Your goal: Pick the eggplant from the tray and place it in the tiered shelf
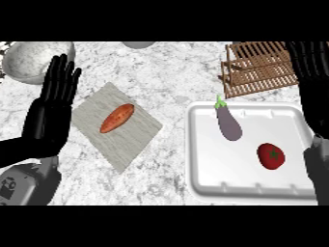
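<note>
A purple eggplant point(229, 123) with a green stem lies in the upper left part of the white tray point(217, 188). The wooden tiered shelf point(261, 72) stands at the back right, just beyond the tray. My right hand point(320, 91) is open, fingers straight up, at the right edge over the tray's right side and in front of the shelf's right end. It is apart from the eggplant. My left hand point(49, 111) is open and upright at the left, resting.
A red tomato point(270, 156) lies in the tray to the right of and nearer than the eggplant. An orange sweet potato point(116, 117) rests on a grey cutting board point(128, 140). A marbled bowl point(32, 60) sits at the back left.
</note>
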Tool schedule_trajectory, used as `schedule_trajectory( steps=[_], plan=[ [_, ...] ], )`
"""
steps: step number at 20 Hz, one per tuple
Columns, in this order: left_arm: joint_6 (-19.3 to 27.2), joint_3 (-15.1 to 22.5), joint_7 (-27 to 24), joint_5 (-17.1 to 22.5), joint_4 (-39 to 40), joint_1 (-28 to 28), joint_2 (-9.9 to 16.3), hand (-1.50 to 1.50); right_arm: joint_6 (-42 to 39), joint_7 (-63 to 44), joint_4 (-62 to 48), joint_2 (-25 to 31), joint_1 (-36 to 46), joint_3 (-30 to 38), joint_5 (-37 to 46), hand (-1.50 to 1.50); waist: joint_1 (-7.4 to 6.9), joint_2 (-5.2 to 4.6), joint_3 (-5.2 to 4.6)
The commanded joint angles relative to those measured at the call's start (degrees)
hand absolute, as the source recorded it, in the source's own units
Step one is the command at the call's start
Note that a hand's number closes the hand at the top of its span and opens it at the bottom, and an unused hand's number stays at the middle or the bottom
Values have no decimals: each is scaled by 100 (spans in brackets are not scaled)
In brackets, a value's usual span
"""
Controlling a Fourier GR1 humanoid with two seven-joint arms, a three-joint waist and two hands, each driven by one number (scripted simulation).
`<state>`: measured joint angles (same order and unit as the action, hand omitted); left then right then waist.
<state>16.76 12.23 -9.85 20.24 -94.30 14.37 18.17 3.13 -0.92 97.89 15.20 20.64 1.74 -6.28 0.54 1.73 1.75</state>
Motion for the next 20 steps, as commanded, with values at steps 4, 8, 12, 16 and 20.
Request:
schedule_trajectory(
  steps=[4, 8, 12, 16, 20],
  plan=[
    [-266, 273, 403, -326, 251, -84, 471, 0, -1359, -485, -1396, -352, 659, -404, -1331, 150, -705, -419, -132],
    [-460, 485, 695, -371, 397, -231, 643, 0, -2083, -1491, -2239, 1096, 528, -1238, 119, 150, -922, -600, -231],
    [-571, 498, 915, -371, 572, -233, 776, 0, -3401, -2031, -3452, 873, 832, -1105, -1173, -150, -798, -482, -157],
    [-613, 516, 1090, -317, 451, -392, 839, 0, -5002, -2193, -4283, 1274, 1462, -940, -1938, -150, -749, -365, -154],
    [-552, 384, 1459, -258, 385, -83, 859, 0, -5866, -2285, -5396, 1399, 2462, -906, -1974, -150, -657, -338, -154]
  ],
)
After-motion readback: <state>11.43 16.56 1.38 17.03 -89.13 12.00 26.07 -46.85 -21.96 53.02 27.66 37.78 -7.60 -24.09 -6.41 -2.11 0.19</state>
